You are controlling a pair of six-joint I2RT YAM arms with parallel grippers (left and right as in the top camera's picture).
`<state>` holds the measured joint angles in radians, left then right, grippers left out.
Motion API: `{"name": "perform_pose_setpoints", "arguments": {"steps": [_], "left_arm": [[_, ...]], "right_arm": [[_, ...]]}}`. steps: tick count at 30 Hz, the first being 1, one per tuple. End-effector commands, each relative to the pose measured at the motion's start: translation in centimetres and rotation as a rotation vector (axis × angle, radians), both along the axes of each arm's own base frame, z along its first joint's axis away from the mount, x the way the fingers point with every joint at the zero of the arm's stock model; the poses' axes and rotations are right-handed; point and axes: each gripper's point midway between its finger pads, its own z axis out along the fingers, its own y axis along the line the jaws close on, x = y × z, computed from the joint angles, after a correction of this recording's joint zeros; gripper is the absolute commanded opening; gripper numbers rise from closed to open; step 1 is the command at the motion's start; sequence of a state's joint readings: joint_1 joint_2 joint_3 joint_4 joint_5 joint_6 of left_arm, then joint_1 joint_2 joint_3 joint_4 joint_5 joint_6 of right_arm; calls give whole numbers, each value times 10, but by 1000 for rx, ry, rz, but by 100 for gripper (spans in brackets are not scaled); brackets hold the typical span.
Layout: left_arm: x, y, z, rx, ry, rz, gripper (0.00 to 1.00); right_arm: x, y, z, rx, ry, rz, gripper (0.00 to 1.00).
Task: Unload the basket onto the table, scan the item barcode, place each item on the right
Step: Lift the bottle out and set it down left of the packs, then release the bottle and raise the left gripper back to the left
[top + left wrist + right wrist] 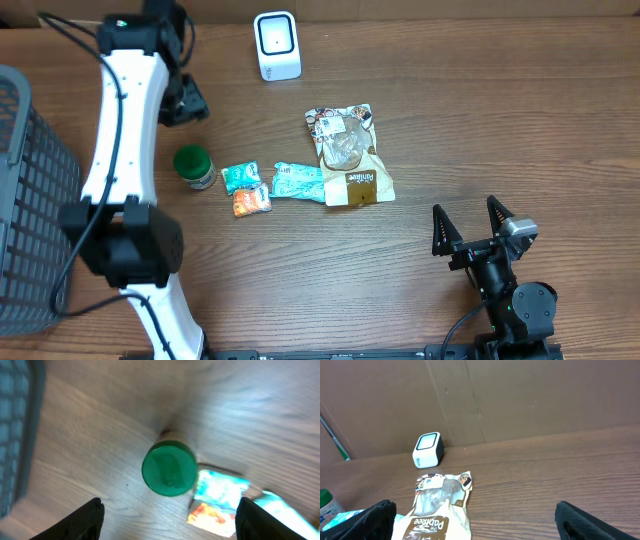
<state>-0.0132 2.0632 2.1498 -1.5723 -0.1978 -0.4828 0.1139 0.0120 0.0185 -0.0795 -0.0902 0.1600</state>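
**Left end effector (170, 505) open above green-capped bottle (169, 470)**

Fingers (87, 520) wide apart at the bottom corners of my wrist view, nothing between them. Bottle stands upright on the table (90, 460), teal packet (217, 487) just beside it. My worry: an off-centre descent clips the cap and tips it, or pinches the packet too. Barcode's not visible to me, so it may end up facing away from the scanner (277, 45). Right end effector (468, 225) fully spread, empty.

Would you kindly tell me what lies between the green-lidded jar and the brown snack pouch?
The overhead view shows three small packets between the green-lidded jar and the brown snack pouch: a teal packet, an orange packet, a blue packet.
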Motion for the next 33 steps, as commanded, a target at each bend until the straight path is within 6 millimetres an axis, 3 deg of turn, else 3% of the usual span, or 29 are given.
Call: {"name": "perform_pose_setpoints", "arguments": {"steps": [1,6,10,12,15,24,33], "left_arm": [[-7,-18,81,-57,-201,-209,74],[-33,-18,132,-90,-329,-311,88],[-63,8,166,-96,-422,-232,91],[-74,21,173,-84,-442,-192,94],[-83,32,176,-76,-442,-152,99],[-96,60,171,-76,-419,-21,100],[-98,65,170,-63,-410,-6,99]], "right_arm": [[0,1,-2,-1,-3,6,100],[0,1,-2,-1,-3,6,100],[0,1,-2,-1,-3,6,100],[0,1,-2,-1,-3,6,100],[0,1,-2,-1,-3,6,100],[0,1,-2,-1,-3,5,100],[0,1,-2,0,-3,6,100]]}}
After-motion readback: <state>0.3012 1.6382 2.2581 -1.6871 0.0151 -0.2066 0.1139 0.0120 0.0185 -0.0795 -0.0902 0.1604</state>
